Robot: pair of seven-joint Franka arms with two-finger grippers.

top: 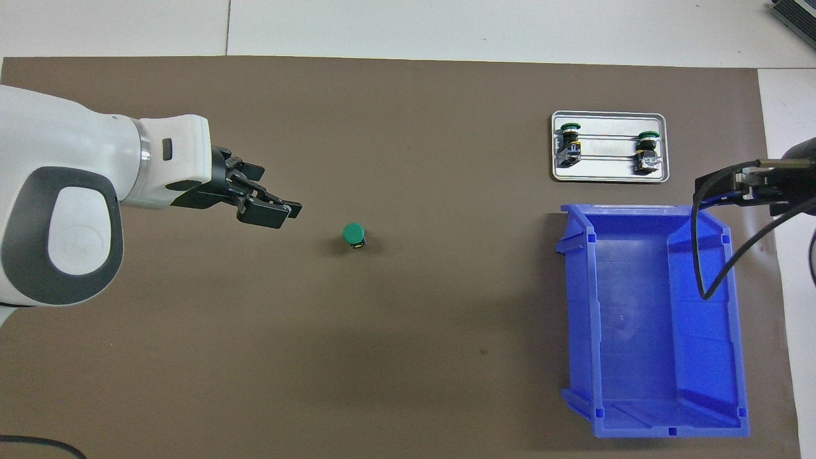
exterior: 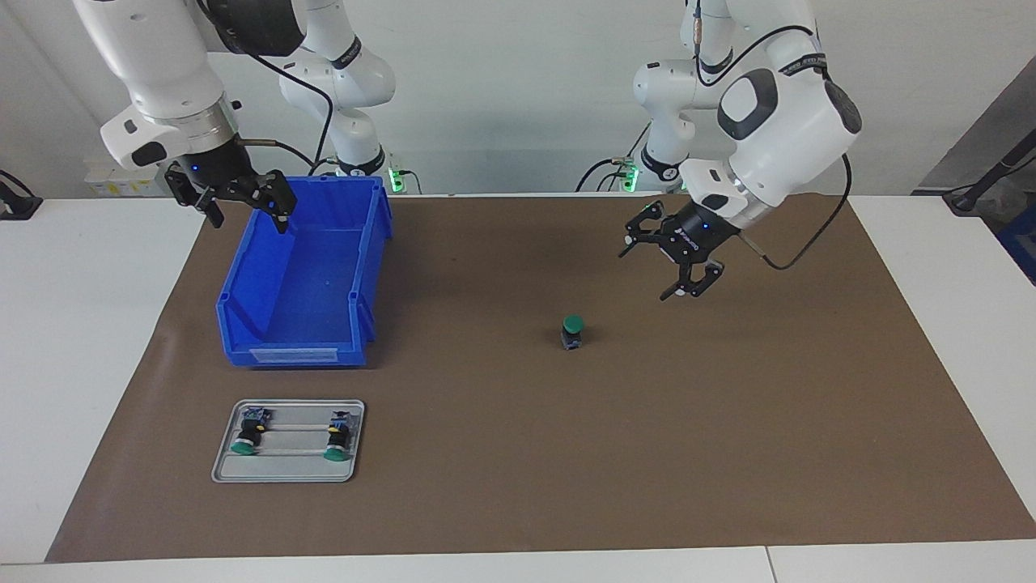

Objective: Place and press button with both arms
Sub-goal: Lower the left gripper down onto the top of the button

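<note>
One button (exterior: 573,330) (top: 354,234) stands upright on the brown mat, green cap up, near the middle of the table. My left gripper (exterior: 655,271) (top: 280,205) hangs open and empty above the mat, beside this button toward the left arm's end, apart from it. My right gripper (exterior: 249,220) (top: 733,188) is open and empty over the rim of the blue bin (exterior: 368,267) (top: 577,306) at the right arm's end. Two more buttons (exterior: 247,429) (top: 569,143) lie on their sides on a grey tray (exterior: 291,465) (top: 609,173).
The blue bin holds nothing and stands nearer to the robots than the tray. The brown mat (exterior: 518,453) covers most of the white table. A black cable (top: 707,255) from the right arm loops over the bin.
</note>
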